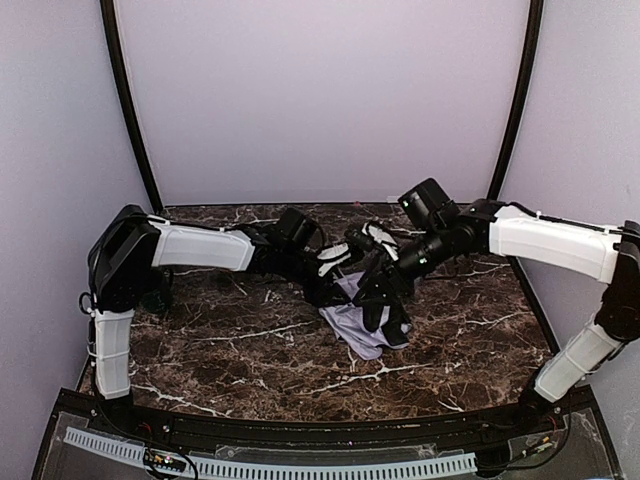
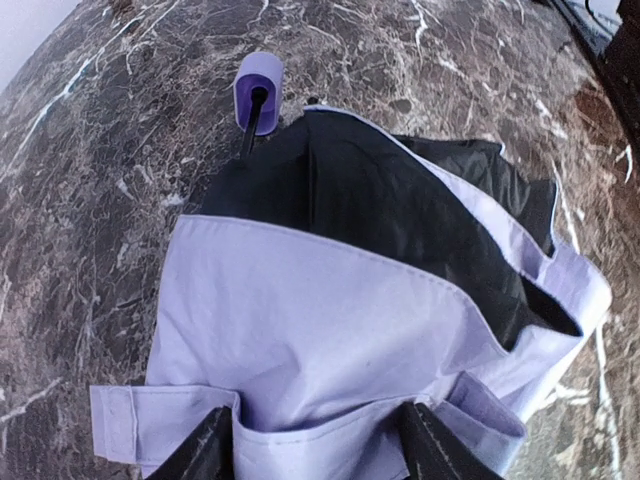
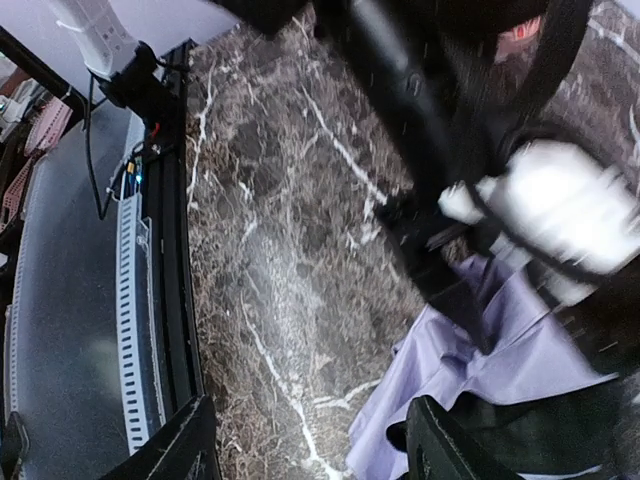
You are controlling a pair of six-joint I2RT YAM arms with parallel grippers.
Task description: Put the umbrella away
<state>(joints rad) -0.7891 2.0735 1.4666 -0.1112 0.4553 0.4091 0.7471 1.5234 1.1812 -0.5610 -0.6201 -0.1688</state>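
Just off the middle of the dark marbled tabletop [image 1: 230, 350], toward its 3 o'clock side in the overhead view, lies the umbrella [image 1: 358, 330], a collapsed, rumpled bundle of pale lavender fabric with its black underside showing in the folds. Both arms meet over it and hide much of it from above, the left reaching in from 9 o'clock and the right from 3 o'clock. In the left wrist view the long axis is plain: the thin black shaft [image 2: 254, 125] runs up out of the fabric to the small lavender handle [image 2: 258, 85] at about 12 o'clock, while the loose canopy spreads down toward 6 o'clock, so the handle points away from that camera and rests on the stone. The left end effector [image 2: 320, 440] stands open, its two black fingers [image 2: 205, 455] wide apart over the canopy's near hem, with lavender cloth lying between them; whether they touch the cloth cannot be told. The right end effector [image 3: 310, 450] is open too, its fingers spread above bare marble, with a lavender edge of the canopy just beside the finger at 5 o'clock in its blurred view.
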